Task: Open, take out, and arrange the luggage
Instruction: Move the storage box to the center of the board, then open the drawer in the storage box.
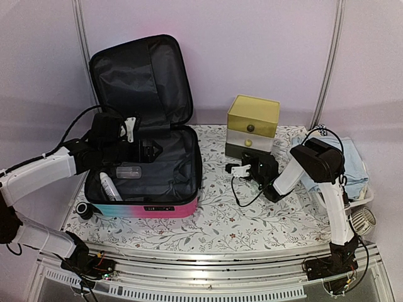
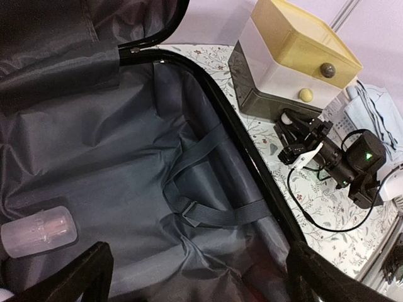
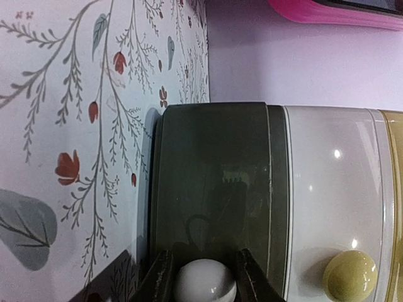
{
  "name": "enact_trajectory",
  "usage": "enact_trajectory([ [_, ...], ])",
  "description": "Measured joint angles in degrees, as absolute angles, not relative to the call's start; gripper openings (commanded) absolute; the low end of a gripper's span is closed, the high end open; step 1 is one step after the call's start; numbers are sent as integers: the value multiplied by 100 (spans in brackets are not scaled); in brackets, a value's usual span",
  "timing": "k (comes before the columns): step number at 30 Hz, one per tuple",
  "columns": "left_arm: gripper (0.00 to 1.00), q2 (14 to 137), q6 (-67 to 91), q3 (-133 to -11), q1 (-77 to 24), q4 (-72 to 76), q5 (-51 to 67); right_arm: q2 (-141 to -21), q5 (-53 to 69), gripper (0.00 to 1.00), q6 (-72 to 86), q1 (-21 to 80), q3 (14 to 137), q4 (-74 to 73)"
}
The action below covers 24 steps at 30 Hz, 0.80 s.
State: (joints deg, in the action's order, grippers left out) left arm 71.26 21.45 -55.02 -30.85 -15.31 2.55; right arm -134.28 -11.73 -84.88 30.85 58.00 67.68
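- The suitcase (image 1: 148, 207) is being shown lying open on the left part of the flowered surface (image 1: 252, 220). Its lid (image 1: 141, 78) is being propped upright towards the back wall, and its turquoise-to-pink shell is being turned to the near edge.
- The left tool (image 1: 150, 151) is being held inside the lower half of the suitcase, above the black lining (image 2: 126, 163). Its fingers (image 2: 75, 277) are being spread wide, with nothing between them (released).
- A clear bottle (image 1: 129, 171) and a white tube (image 1: 110, 187) are lying in the lower half, near its left side. They are close to the left tool but are not being touched by it.
- Grey straps (image 2: 208, 211) are being seen lying slack across the lining.
- A drawer box (image 1: 253, 126) is standing at the back of the surface, to the right of the suitcase and apart from it. It is made up of a yellow top, a white middle drawer and a dark bottom drawer (image 3: 214, 176).
- The right tool (image 1: 242, 170) is being clenched on the white knob (image 3: 204, 283) of the dark bottom drawer. Its fingers (image 3: 160, 277) are being pressed against either side of the knob.
- The yellow knob (image 3: 349, 275) of the drawer above is not being touched.
- A blue cloth (image 1: 356, 160) is lying in a white basket (image 1: 368, 195) at the right edge, behind the right arm.
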Motion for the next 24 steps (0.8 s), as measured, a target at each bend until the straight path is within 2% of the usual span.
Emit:
enact_trajectory([
  [24,98,7030,2169,-5492,-3085,-1516,259,-12713,-856,6,-8215,3527,4836,6536],
])
